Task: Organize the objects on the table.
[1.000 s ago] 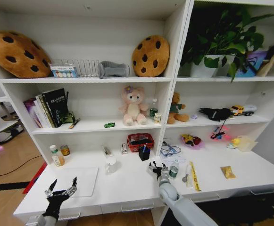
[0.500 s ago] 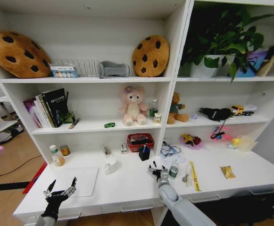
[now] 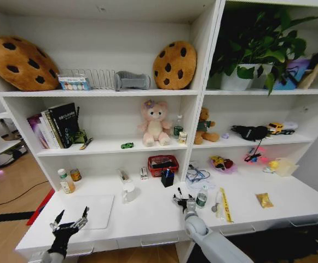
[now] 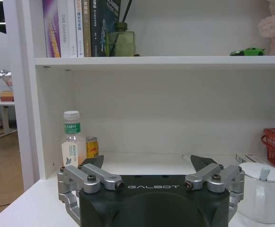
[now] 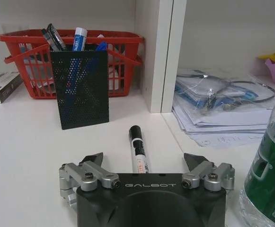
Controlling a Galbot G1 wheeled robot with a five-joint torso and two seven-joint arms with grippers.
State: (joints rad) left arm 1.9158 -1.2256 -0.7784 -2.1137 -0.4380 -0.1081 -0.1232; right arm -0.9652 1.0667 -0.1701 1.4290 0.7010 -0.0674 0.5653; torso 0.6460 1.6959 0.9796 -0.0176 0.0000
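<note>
Now the right gripper [image 3: 181,198] sits a touch lower and nearer the bench [image 3: 148,216] than a second ago, while the left gripper [image 3: 68,220] keeps its place at the front left corner beside the thin white board [image 3: 93,211]. The shift is slight, but it reads as the right arm closing on a marker [image 5: 138,153], so the tidying looks to be at its first pick, with the rest of the clutter unsorted.

Seen from the right wrist, the marker lies flat on the bench, black cap pointing to 12 o'clock, its body running straight back under the gripper's middle. The right jaws stand wide apart, one tip at about 9 o'clock of the marker and one at 3 o'clock, neither touching it. So the marker lies between them and roughly centred, though I judge it a little ahead of the tips yet. A pen holder [image 5: 79,88] stands beyond at 11 o'clock, in front of a red basket [image 5: 118,56], which looks the likely home for it. A bottle [image 5: 269,175] stands close at 3 o'clock and could be knocked.

The left jaws are also spread wide and hold nothing.
</note>
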